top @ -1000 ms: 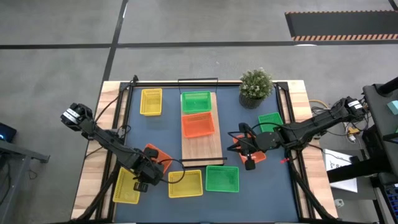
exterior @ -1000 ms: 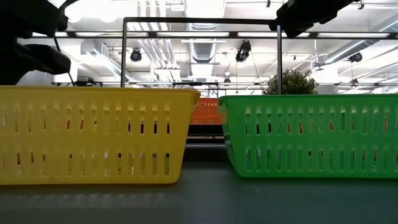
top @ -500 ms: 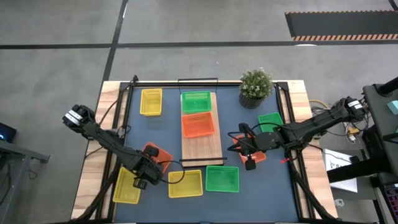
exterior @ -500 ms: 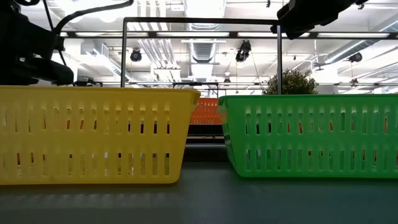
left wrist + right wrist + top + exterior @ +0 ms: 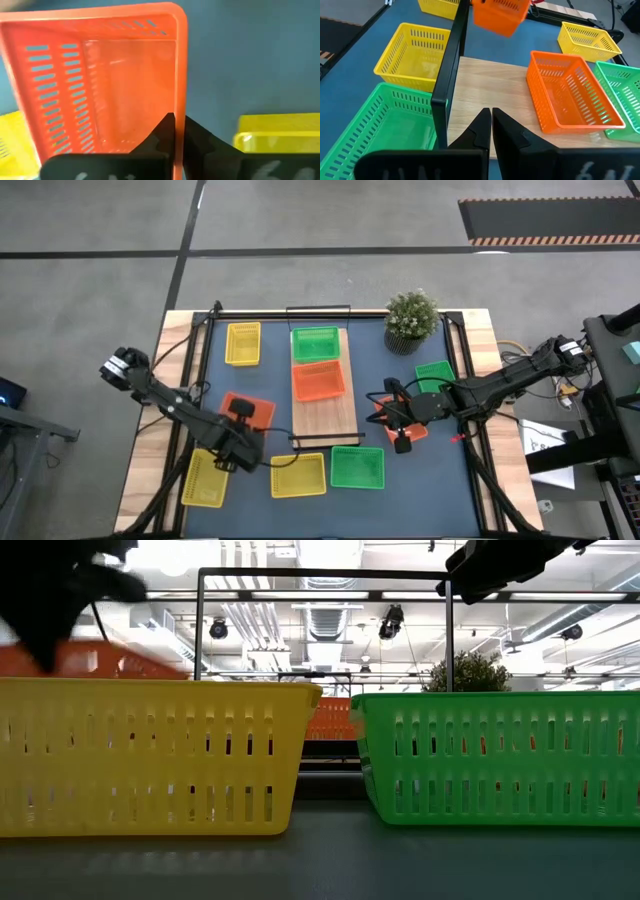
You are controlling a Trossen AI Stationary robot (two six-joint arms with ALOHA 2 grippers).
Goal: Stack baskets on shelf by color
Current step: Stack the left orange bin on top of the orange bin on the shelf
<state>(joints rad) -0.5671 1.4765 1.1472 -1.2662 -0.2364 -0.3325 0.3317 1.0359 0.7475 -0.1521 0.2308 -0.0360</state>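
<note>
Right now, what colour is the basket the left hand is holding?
Red-orange. The left hand pinches the rim of the red-orange basket, clearest in the left wrist view.

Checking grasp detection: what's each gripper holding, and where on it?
Left gripper pinches an orange basket by its rim wall, lifted. Right gripper is shut on nothing.

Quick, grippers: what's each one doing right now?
Left gripper: shut on the orange basket rim.
Right gripper: shut, holding nothing.
</note>
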